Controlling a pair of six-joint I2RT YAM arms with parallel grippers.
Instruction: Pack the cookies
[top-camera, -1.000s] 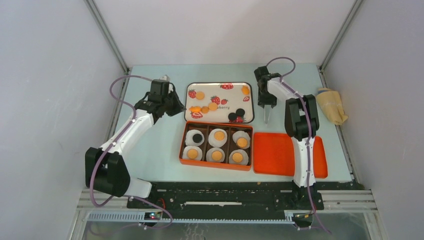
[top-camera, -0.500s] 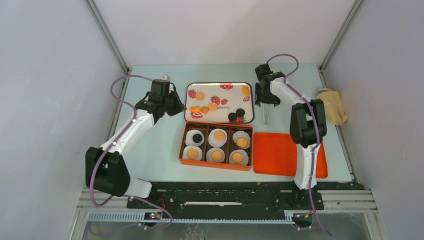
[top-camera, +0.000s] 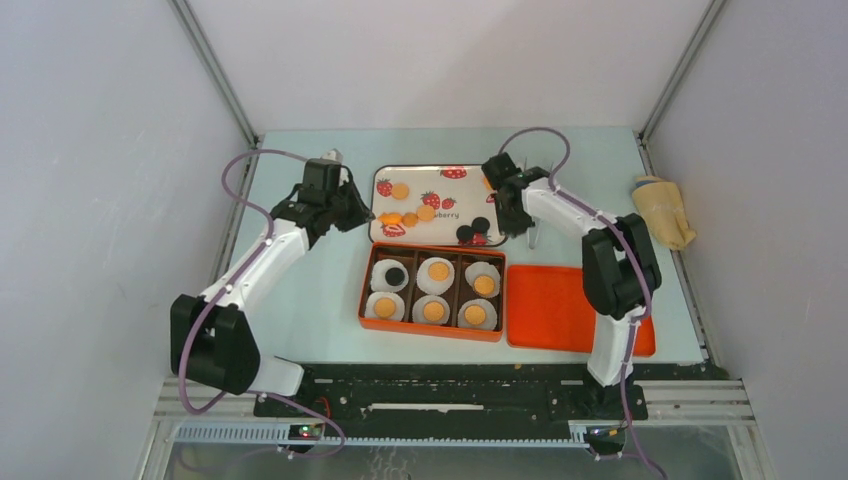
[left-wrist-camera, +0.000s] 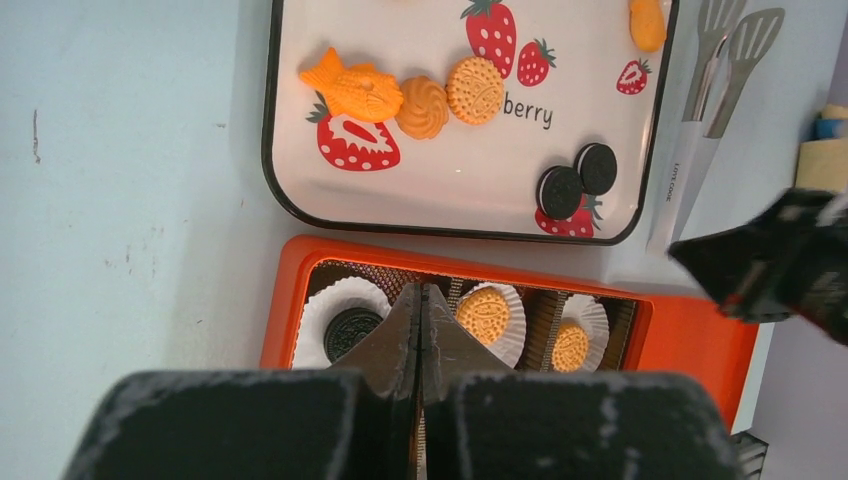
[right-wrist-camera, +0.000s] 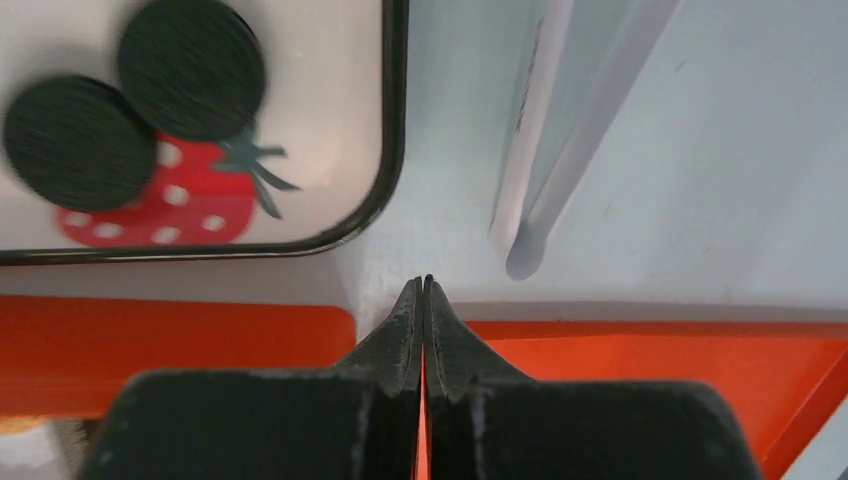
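Golden cookies and two black cookies lie on the strawberry tray. Below it, the orange box holds six white paper cups, each with a cookie. My left gripper hangs at the tray's left edge, shut and empty; its wrist view shows the tips over the box, with the cookies beyond. My right gripper is shut and empty, its tips over bare table by the tray's near right corner, close to the black cookies.
White tongs lie on the table just right of the tray, their handle end near my right fingertips. The orange lid lies right of the box. A yellow cloth sits at the right edge.
My right arm swung left from above the tongs to the tray's near right corner, and its jaws now stand shut. The tongs stayed on the table. The left arm has not moved.
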